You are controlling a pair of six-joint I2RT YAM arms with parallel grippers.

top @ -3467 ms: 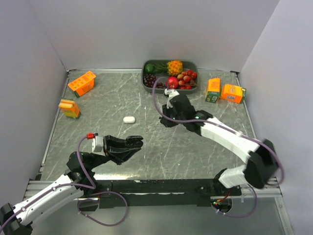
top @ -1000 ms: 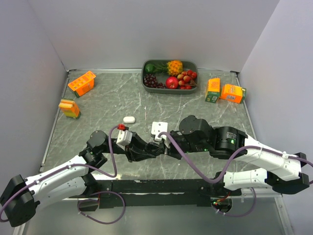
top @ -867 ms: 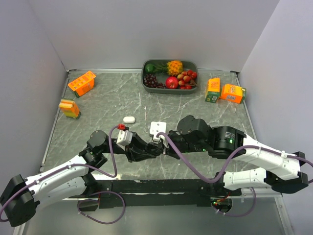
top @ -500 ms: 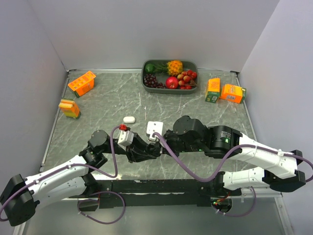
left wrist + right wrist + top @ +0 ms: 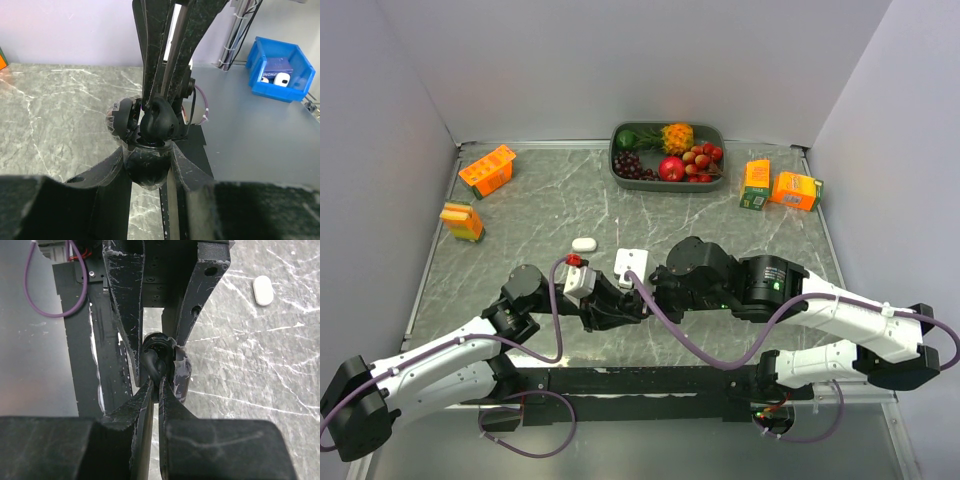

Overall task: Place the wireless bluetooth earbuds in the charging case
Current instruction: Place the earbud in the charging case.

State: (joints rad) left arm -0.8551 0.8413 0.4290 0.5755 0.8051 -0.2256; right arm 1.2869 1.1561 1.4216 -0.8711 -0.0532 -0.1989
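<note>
My left gripper [image 5: 623, 308] is shut on a black charging case [image 5: 147, 170], held upright with its lid [image 5: 119, 119] flipped open to the left. My right gripper [image 5: 653, 296] meets it from the right and is shut on a black earbud [image 5: 154, 361]. The earbud [image 5: 157, 121] sits at the open mouth of the case; I cannot tell whether it is seated. In the right wrist view my gripper [image 5: 156, 385] pinches the earbud between the left gripper's fingers [image 5: 125, 300]. In the top view the arms hide the case and earbud. No white earbuds show.
A white pill-shaped case [image 5: 584, 244] lies on the marble table left of centre, also in the right wrist view [image 5: 263, 290]. A fruit tray [image 5: 616, 168] stands at the back. Orange cartons [image 5: 487, 170], [image 5: 462, 221], [image 5: 755, 184], [image 5: 796, 190] lie at both sides. A blue bin [image 5: 280, 75] sits off the table.
My right arm came from the fruit tray to the left gripper near the front edge, then kept shifting left. My left gripper moved right to meet it.
</note>
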